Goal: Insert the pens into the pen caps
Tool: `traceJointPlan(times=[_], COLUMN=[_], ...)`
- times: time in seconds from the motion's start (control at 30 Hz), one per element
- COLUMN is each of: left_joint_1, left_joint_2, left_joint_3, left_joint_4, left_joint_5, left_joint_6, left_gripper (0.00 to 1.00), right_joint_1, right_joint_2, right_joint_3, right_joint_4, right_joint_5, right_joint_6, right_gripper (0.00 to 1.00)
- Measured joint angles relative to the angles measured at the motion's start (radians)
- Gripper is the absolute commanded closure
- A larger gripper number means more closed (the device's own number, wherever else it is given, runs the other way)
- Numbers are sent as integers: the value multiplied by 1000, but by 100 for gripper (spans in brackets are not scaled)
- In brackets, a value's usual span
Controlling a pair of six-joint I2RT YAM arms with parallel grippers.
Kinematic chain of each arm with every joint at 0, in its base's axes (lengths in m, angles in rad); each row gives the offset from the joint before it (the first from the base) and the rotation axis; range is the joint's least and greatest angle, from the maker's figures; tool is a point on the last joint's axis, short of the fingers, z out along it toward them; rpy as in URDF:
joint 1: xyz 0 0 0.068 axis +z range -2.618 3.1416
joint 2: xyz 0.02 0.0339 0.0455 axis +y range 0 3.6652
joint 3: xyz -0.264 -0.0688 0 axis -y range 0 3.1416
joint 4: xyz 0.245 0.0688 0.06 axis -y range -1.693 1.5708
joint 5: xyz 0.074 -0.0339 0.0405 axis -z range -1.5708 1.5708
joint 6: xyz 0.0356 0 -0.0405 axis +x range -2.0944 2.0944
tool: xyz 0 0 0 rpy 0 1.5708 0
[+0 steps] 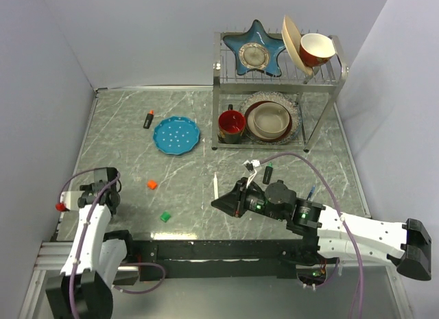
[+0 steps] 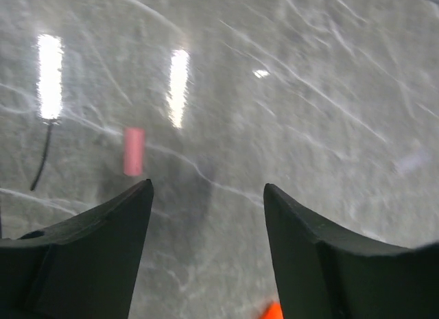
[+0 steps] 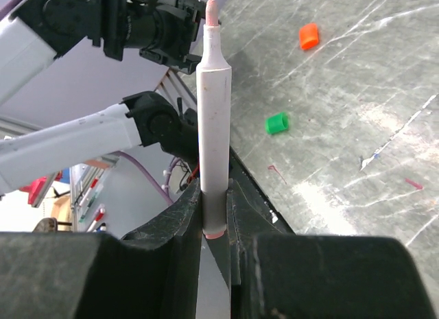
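Observation:
My right gripper (image 1: 219, 203) (image 3: 214, 185) is shut on the rear end of the thin white pen (image 3: 213, 127). It holds the pen above the table, pink tip pointing to the far side (image 1: 215, 185). An orange cap (image 1: 151, 184) (image 3: 309, 36) and a green cap (image 1: 165, 216) (image 3: 276, 123) lie on the table to its left. My left gripper (image 1: 110, 188) (image 2: 207, 185) is open and empty over bare table. A pink cap (image 2: 134, 151) lies ahead of it and a bit of the orange cap (image 2: 272, 311) shows by its right finger. One black marker (image 1: 148, 119) lies far left, another (image 1: 267, 173) by the right arm. A thin blue pen (image 1: 312, 192) lies beside the right arm. No blue cap shows.
A blue plate (image 1: 176, 135) sits mid-table. A wire dish rack (image 1: 329, 92) with a star dish, bowls and a red mug (image 1: 231, 125) stands at the back right. Walls close in on the left and right.

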Motion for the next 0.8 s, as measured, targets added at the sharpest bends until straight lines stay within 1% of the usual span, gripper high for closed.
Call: traceJointPlan(times=[0.1,0.2,0.3,0.33,0.5,0.67,0.8], left_joint_1=[63,145,204,214,222,223,223], left_joint_2=[63,83,81,81,97,184,224], left_joint_3=[0,-5,-16,-16,-16,-10,-8], left_joint_4=[27,75,114,117,125,106,103], left_joint_5=[9,42,62,64,65,65,73], left_joint_6=[7,32,55,61,60,59,57], left_gripper=[35,37,33,30,27,26,26], right_joint_1=[0,0,0,0,0,0,0], right_joint_2=[-10,-18,-19,-19,-11,32,40], right_joint_3=[0,0,0,0,2,24,28], right_joint_4=[-16,-31,-42,-47,-62,-77,-81], right_joint_5=[13,25,28,29,36,39,39], right_joint_6=[-6,-10,-16,-18,-24,-28,-28], right_gripper=[100,100,100,100,100,100,100])
